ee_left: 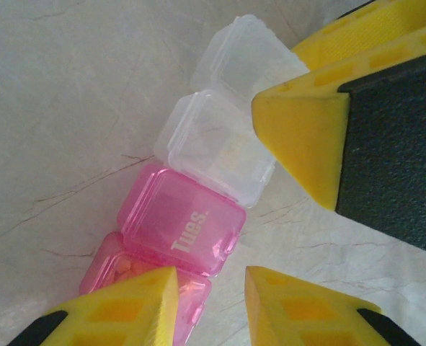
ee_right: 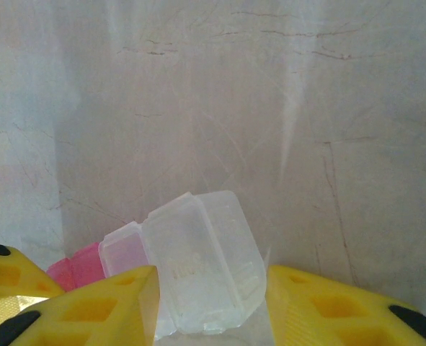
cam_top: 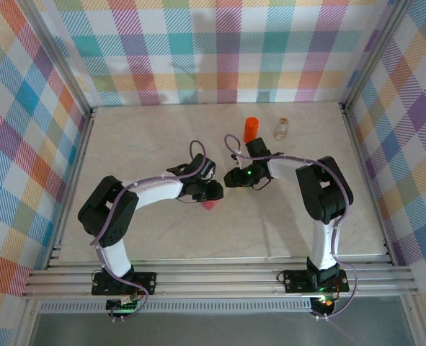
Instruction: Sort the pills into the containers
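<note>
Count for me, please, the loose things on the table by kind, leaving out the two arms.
Orange bottle: 1
Small clear jar: 1
Pink pill box with a clear part: 1
Total: 3

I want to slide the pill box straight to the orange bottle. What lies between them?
The top view shows the right pincer standing between the pill box and the orange bottle, so the stretch is not bare.
</note>
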{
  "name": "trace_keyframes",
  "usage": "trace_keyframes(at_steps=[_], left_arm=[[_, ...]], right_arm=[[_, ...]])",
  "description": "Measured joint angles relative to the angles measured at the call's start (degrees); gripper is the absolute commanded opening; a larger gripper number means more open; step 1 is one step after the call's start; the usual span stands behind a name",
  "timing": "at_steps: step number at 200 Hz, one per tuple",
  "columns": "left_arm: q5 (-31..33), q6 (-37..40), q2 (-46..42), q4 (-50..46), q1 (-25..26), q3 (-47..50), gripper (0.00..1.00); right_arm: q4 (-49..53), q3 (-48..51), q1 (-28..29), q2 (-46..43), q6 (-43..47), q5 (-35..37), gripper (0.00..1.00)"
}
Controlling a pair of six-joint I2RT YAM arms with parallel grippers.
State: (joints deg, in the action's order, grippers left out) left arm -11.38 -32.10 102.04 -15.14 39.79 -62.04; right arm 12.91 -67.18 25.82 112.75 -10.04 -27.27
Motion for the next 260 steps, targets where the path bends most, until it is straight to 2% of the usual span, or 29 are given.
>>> trace_keyframes(at_steps=[62, 93, 131, 181, 260], left_arm=[[7.63, 4.48, -3.48, -9.35, 0.20, -3.04, 0.33], [8.92, 6.23, -4.39, -11.96, -0.57, -5.46, 0.34], [8.81, 7.21, -3.85, -13.42, -1.70, -5.55, 0.33], [5.03, 8.96, -0.94, -13.46, -2.19, -5.55, 0.34], [4.74, 10.51, 1.01, -13.40, -2.19, -5.55, 0.38]], right_arm=[[0.00, 0.00, 0.00, 0.00, 0.00, -0.02, 0.44], [0.00, 0.00, 0.00, 0.00, 0.00, -0.02, 0.44], [0.00, 0.00, 0.00, 0.00, 0.00, -0.04, 0.44], [0.02, 0.00, 0.00, 0.00, 0.02, -0.11, 0.44], [0.00, 0.00, -0.07, 0.04, 0.02, -0.28, 0.44]])
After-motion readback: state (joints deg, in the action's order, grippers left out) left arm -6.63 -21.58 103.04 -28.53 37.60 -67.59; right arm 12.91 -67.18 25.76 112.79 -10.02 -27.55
